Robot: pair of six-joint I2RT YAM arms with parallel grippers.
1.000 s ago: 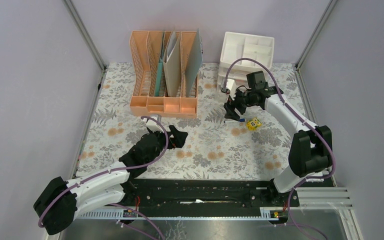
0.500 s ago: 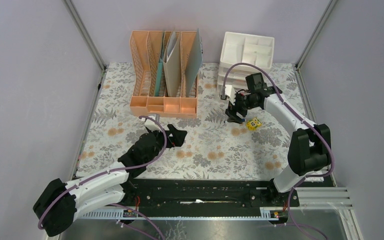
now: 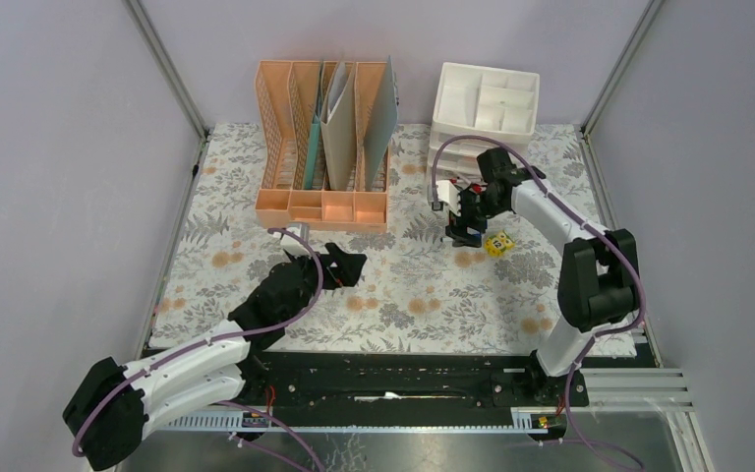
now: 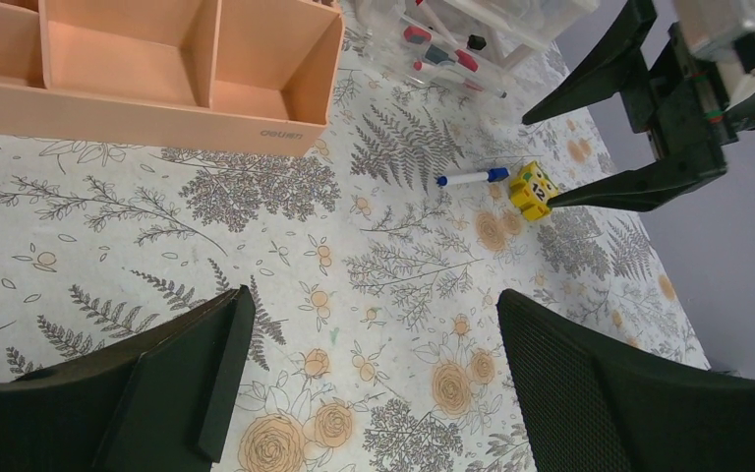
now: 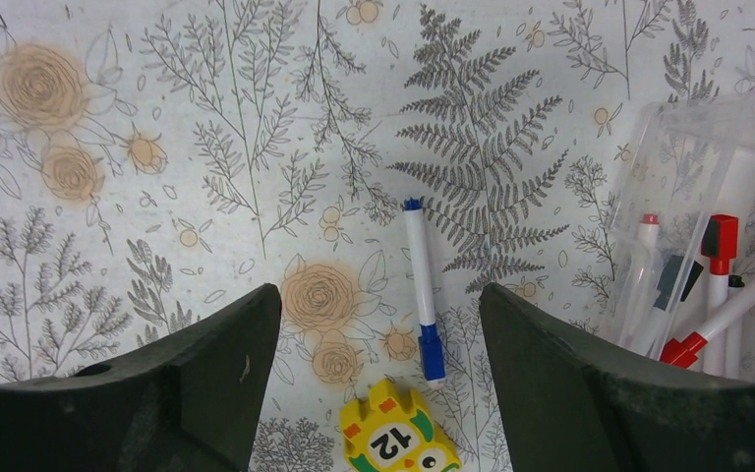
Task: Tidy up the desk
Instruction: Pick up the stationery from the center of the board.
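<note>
**Right arm lines up over a loose marker**

Overhead view: the counter (image 3: pixel 413 295) fills the space between the arm bases and the back wall. Its long axis appears to run side to side across both arms, and its short axis points from the bases toward the peach file rack (image 3: pixel 322 157) and the white drawer unit (image 3: pixel 485 103) at the far edge. The right pincer (image 3: pixel 466 228) hangs over the right rear part, just beside a yellow block (image 3: pixel 497 244). The left pincer (image 3: pixel 344 265) hovers near the middle, jaws spread wide and empty.

Left wrist view: a white marker (image 4: pixel 470 178) with a blue cap lies flat on the cloth, its capped end almost touching the block. The right arm's jaws stand above them, apart and holding nothing.

Right wrist view: the marker lies between the wide-open jaws, running away from the camera, so the closing line crosses its barrel. A clear drawer (image 5: pixel 668 197) of pens sits to the right.

To do this step well, I would come straight down, centre on the white barrel away from the block, and close only once the tips are level with the cloth.
</note>
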